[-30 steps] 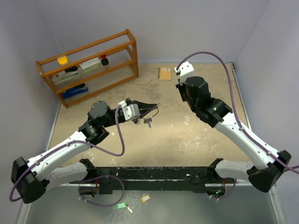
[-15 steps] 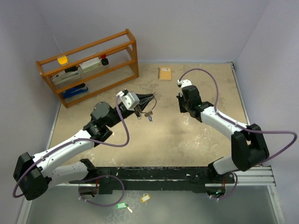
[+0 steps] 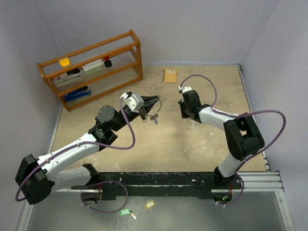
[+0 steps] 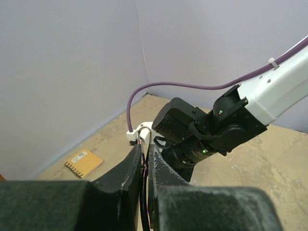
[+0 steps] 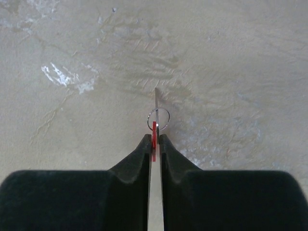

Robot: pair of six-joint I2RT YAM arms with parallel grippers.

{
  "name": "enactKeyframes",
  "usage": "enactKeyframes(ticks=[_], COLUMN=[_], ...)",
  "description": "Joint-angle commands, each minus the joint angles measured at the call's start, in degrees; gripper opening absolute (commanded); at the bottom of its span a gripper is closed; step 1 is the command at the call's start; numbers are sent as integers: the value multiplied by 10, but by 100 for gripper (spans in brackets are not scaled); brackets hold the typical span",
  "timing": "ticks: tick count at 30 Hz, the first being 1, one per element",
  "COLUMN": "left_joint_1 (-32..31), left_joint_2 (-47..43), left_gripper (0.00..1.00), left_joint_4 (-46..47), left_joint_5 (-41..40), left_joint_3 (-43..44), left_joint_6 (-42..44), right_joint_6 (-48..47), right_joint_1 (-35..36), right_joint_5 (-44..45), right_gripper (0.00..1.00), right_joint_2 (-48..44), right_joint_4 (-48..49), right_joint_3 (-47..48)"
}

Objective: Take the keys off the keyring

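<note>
While the left end effector (image 3: 154, 101) is pinched tight on the keyring (image 3: 153, 114), the thin silver wire loop pokes out just past its fingertips. Plain silver keys hang in a bunch below them, with the blue tag (image 3: 155, 121) lowest. Right end effector (image 5: 154, 140) slightly open around the red tag (image 5: 154, 131), seen edge-on as a thin red strip between the fingers. A small ring (image 5: 158, 119) and a slim blade (image 5: 157, 97) stick out just ahead of the tips, over the surface (image 5: 231, 72). The end effectors are near each other, not touching.
</note>
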Motion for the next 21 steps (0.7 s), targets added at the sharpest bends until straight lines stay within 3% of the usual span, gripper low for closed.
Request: enactKeyframes(ticks=[1,3,6,12,21], left_joint_1=[-2,-2,-2,-1,-2], left_joint_2=[-3,-3,-5,-8,11], left_gripper=[0,0,0,0,0], left_joint_4=[38,34,31,34,97], left_joint_5=[-18,-20,-26,-39,-37], left_joint_3=[-2,-2,-3,-1,-1], left_joint_6=[-11,-10,-7,-4,-41], right_joint_6=[0,0,-5,-40,-44], right_joint_1=[-8,-8,-8,-7,-5], right_joint_5=[8,15,31,26,-240], right_gripper=[27,46,62,64,59], right_joint_2=[21,22,6,-81,-351], right_joint_4=[20,24,41,81,220], right_joint_3=[37,39,32,-11,-211])
